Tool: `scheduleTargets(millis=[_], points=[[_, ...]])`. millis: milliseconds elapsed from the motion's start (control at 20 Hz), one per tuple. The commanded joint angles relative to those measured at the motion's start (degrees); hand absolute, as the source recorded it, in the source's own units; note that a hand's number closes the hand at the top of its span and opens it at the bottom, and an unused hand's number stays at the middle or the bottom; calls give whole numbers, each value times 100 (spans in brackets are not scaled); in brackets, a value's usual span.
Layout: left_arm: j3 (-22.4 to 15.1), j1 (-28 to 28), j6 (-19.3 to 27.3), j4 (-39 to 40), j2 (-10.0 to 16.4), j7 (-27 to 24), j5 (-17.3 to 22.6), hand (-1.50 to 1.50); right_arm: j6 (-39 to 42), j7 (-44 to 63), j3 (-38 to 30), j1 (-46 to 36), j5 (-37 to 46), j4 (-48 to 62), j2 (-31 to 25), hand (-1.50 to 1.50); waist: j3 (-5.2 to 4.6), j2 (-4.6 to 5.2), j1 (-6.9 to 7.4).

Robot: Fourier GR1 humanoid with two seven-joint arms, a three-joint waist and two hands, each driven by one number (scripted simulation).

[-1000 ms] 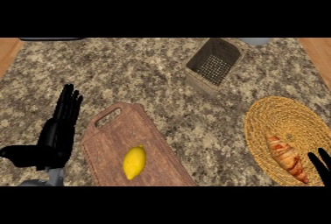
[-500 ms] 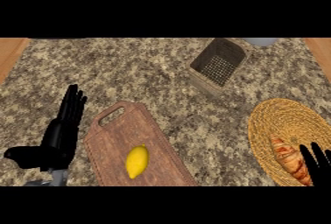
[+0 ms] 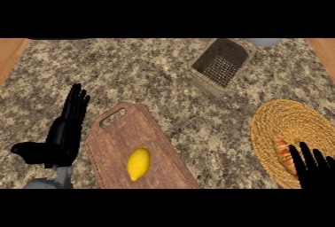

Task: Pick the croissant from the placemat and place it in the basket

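A golden-brown croissant (image 3: 285, 156) lies on the round woven placemat (image 3: 292, 124) at the lower right. My right hand (image 3: 315, 170) comes in from the bottom right corner, its straight fingers spread over the near end of the croissant and hiding part of it. The dark mesh basket (image 3: 221, 65) stands tilted at the upper middle of the counter, far from that hand. My left hand (image 3: 65, 131) rests open at the lower left, fingers pointing up, holding nothing.
A wooden cutting board (image 3: 131, 142) with a handle hole lies at the lower middle, with a yellow lemon (image 3: 138, 163) on it. A pale grey object (image 3: 263, 42) peeks in at the top edge right of the basket. Wooden strips border the counter at both sides.
My right hand has risen from the bottom right corner and now reaches over the croissant's near end. The view has shifted slightly, so all objects sit a little further right.
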Motion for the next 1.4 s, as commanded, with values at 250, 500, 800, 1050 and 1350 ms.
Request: scheduleTargets(millis=[250,500,800,1050,1350], points=[[77,473,-133,-516,-144,44,-204,0,-268,-507,-192,-29,475,484,415,-150,1,-2,20],[279,-94,-278,121,-329,2,-188,0,-941,-1052,-629,209,491,1000,391,-150,1,3,-13],[226,440,-354,-534,-291,226,-358,0,-729,-1339,-1025,-277,268,1541,706,-150,1,4,27],[310,491,-390,-564,-393,116,-528,0,-1118,-1499,-930,225,644,1586,885,-150,1,-1,10],[540,492,-761,-210,-467,-204,-364,0,-981,-1828,-1257,-72,496,2246,1111,-150,0,4,17]])
